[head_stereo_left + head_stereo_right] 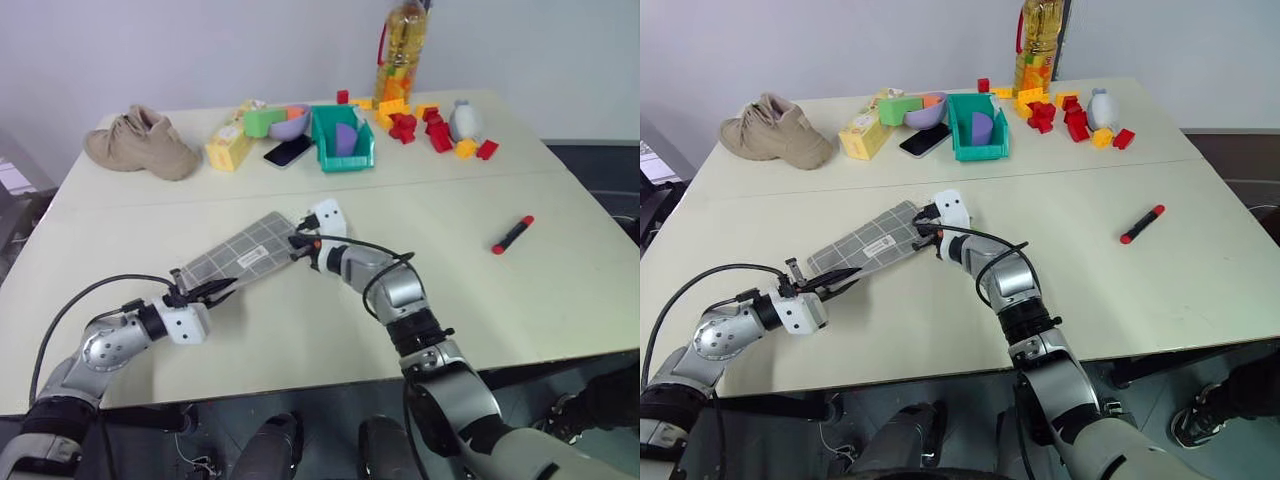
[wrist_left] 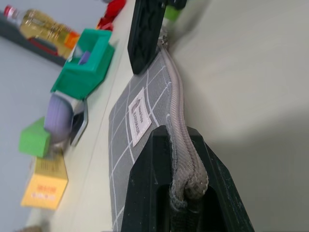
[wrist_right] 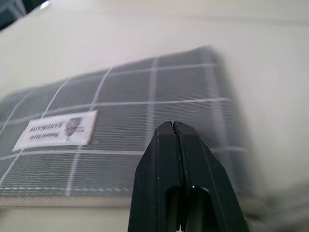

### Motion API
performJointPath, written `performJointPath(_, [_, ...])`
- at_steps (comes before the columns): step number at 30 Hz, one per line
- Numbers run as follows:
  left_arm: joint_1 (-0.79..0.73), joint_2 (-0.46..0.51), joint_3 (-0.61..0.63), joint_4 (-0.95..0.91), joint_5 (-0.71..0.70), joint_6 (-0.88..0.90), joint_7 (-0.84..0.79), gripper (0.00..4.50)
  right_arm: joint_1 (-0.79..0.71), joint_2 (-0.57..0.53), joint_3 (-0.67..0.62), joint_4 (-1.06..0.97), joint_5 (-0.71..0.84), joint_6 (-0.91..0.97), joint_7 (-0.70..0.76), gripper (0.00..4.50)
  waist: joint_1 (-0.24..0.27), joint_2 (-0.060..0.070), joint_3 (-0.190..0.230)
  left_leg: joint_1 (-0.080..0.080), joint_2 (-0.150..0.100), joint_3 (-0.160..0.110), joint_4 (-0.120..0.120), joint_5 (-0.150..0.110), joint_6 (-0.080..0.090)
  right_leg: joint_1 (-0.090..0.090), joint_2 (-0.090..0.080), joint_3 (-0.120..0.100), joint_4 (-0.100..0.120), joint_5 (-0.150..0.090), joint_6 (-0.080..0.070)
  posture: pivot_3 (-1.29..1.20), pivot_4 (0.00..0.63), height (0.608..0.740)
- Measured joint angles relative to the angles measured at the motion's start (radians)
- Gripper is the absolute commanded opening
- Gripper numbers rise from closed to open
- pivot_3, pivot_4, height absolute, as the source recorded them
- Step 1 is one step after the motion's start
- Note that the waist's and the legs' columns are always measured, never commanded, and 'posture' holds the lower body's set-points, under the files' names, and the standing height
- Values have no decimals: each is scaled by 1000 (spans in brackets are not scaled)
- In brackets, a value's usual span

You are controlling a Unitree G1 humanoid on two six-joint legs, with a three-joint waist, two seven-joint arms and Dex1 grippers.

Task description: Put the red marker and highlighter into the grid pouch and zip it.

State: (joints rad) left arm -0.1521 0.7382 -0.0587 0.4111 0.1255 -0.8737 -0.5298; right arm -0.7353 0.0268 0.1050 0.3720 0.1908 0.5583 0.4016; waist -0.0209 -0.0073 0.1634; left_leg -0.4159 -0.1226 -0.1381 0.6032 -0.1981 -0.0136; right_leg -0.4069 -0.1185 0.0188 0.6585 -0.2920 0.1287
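A pale cream counter [image 1: 300, 330] stands against a plain light wall, and near its middle lies the flat grey fabric grid pouch [image 1: 245, 253] with thin white lines and a small white centre label, lying slantwise between the two arms. The left gripper [image 1: 215, 291] has its black jaws clamped on the pouch's near end, pinching the grey zipper edge, which in the left wrist view bulges up between the two fingers [image 2: 145, 188]. The right gripper [image 1: 297, 240] is at the pouch's far end with its jaws together; in its own wrist view the two fingertips meet with no gap over the grid fabric, and I cannot tell whether they pinch anything there. The slim red marker with a black barrel [image 1: 512, 235] lies by itself on the bare counter well to the right, apart from the pouch and from both arms. Along the far edge stand a tan suede shoe [image 1: 140, 143], a yellow carton [image 1: 229, 146], a black phone [image 1: 288, 151], a green plastic bin [image 1: 342, 138], a scatter of red and yellow toy blocks [image 1: 420, 124] and a bottle of yellow oil [image 1: 402, 45].
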Motion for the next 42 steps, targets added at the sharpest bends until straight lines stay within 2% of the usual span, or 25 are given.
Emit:
performJointPath(2, [32, -25, 9, -60, -66, 94, -3, 39, 0, -33, -5, -76, 2, 0, 12, 0, -1, 0, 0, -1, 0, 0, 0, 0, 0, -1, 0, 0, 1, 0, 0, 0, 150, 740])
performJointPath(6, [69, -80, 63, -228, -188, 307, 18, 0, 0, -132, -13, -223, 9, 3, 50, 1782, 1, 0, 0, -2, 0, 0, 1, 0, 0, -2, 0, 0, 1, 0, 0, 0, 150, 740])
performJointPath(11, [72, -154, 102, -389, -227, 479, 70, 0, 1, -255, -20, -243, 8, 14, 97, 4475, 2, 0, 0, -2, 0, 0, 1, 0, 0, 0, 0, 0, 1, 0, 0, 0, 150, 740])
performJointPath(17, [72, -212, 97, -484, -226, 569, 73, 0, 2, -313, -2, -266, 6, 41, 148, 4475, -3, 0, 0, -3, 1, 1, 0, 0, -1, 1, 0, 1, 2, 0, 0, 0, 150, 740])
performJointPath(25, [70, -269, 67, -513, -223, 600, 50, 0, 2, -288, 16, -269, -12, 50, 129, 4475, 4, -1, 0, -4, 0, 1, 2, 1, -1, 1, 0, 1, 2, 0, 0, 0, 150, 740])
performJointPath(29, [70, -282, 53, -518, -222, 602, 41, 0, 2, -283, 16, -269, -11, 61, 124, 2753, 5, -1, 0, -4, 0, 1, 2, 1, -1, 1, 0, 1, 2, 0, 0, 0, 150, 740])
performJointPath(33, [70, -288, 53, -524, -221, 602, 36, 0, 2, -284, 15, -269, -12, 70, 123, 544, 5, -1, 0, -4, 0, 1, 2, 1, -1, 1, 0, 1, 2, 0, 0, 0, 150, 740])
performJointPath(34, [70, -290, 53, -525, -221, 602, 36, 0, 2, -283, 15, -269, -11, 70, 124, 112, 5, -1, 0, -4, 0, 1, 2, 1, -1, 1, 0, 1, 2, 0, 0, 0, 150, 740])
performJointPath(42, [70, -294, 53, -532, -221, 606, 34, 0, 2, -285, 22, -273, -14, 70, 135, 41, 5, -1, 0, -4, 0, 1, 2, 1, -1, 1, 0, 1, 2, 0, 0, 0, 150, 740])
